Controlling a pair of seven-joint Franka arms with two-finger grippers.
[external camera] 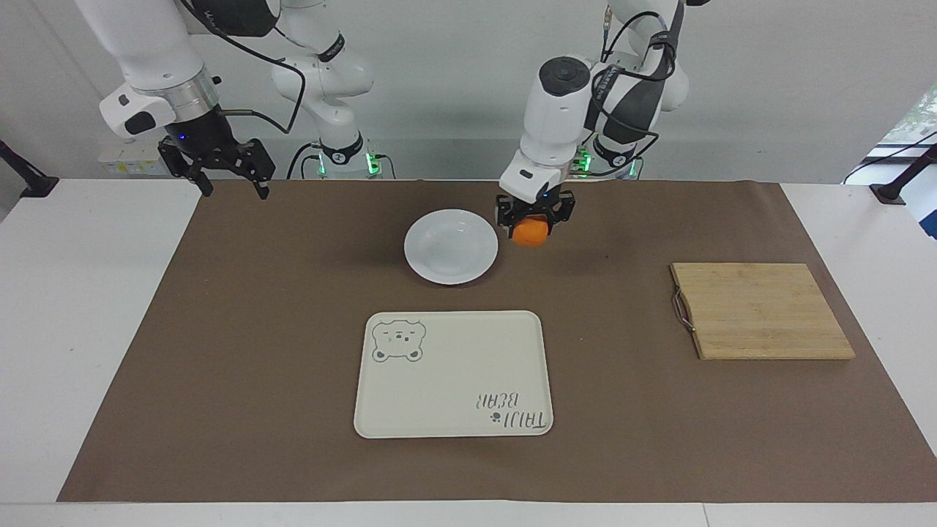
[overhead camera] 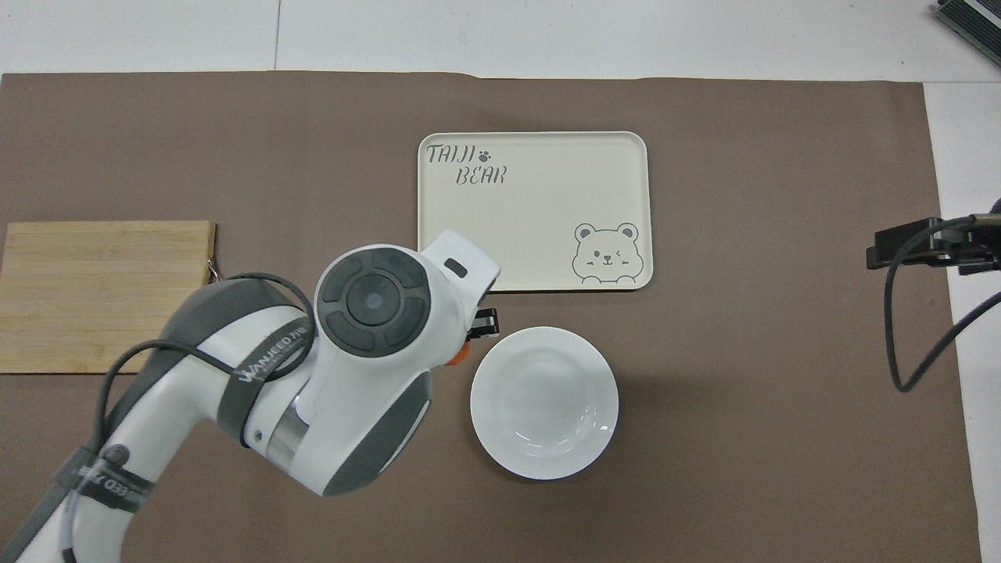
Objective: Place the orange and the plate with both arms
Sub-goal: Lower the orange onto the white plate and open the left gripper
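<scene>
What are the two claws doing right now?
Left gripper: shut on the orange, beside the plate.
Right gripper: open, empty, waiting.

My left gripper (external camera: 532, 217) is up off the brown mat, fingers clamped on the orange (external camera: 529, 232), just beside the plate (external camera: 451, 246) at about its 2 o'clock. My right gripper (external camera: 229, 178), fingers spread, waits over the mat's corner at roughly 10 o'clock from the plate. The bear-print tray (external camera: 454, 374) lies at the plate's 6 o'clock, and the wooden board (external camera: 761, 310) well apart at 4 o'clock.
</scene>
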